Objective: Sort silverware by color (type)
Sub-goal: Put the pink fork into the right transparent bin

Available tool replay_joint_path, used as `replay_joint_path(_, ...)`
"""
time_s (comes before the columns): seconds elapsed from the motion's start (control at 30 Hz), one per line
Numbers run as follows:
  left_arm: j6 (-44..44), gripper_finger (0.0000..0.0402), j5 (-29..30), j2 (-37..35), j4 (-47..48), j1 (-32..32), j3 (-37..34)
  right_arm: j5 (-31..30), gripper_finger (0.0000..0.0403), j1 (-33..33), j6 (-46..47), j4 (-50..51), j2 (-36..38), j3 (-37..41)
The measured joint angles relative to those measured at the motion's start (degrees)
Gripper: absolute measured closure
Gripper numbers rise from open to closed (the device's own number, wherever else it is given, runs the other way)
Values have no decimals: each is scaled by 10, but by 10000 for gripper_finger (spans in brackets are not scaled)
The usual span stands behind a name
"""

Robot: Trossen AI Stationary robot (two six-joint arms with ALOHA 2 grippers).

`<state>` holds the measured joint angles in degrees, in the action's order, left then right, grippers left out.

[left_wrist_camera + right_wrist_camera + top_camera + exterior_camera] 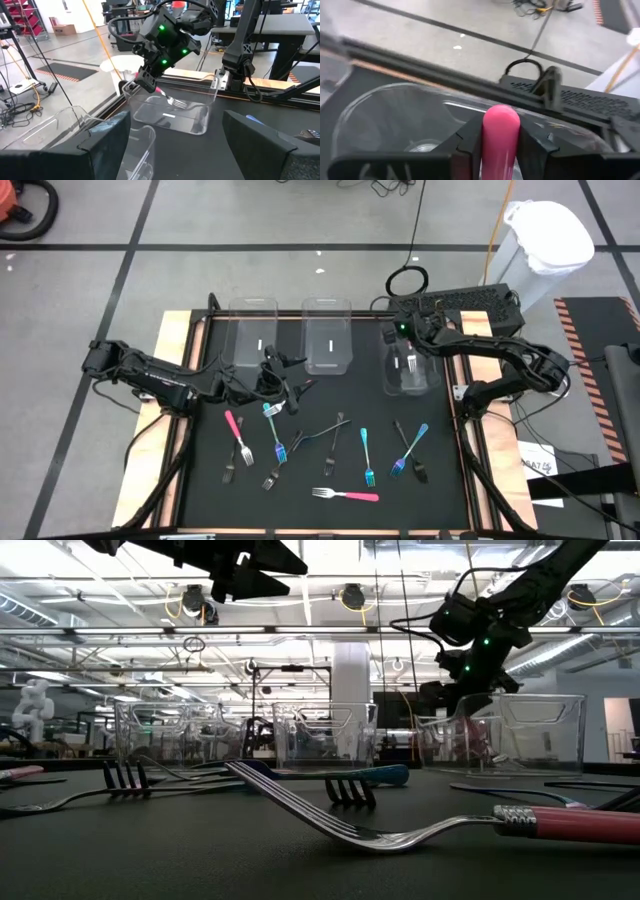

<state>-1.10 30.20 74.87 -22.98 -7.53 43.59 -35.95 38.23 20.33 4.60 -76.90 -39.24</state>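
1. Pink-handled fork (499, 137) sits clamped between the right gripper (498, 150) fingers; only the right wrist view shows this grip closely.
2. The left wrist view alone shows its tines over the rightmost clear bin (172, 117).
3. The high view shows other forks (330, 450) on the black mat (440, 500), and the left gripper (278, 376), fingers apart, near the middle bins.

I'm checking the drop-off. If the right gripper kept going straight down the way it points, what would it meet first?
Most likely the clear bin at the right end of the row. The right gripper hangs over it, shut on a pink-handled fork whose tines point into the bin. How high it hangs is hard to judge.
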Motion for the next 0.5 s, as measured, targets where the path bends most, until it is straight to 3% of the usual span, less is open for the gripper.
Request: replay_joint_path(0.5, 2, 84, 0, 0, 0, 1, 0, 0, 309, 50, -39, -115, 0, -1)
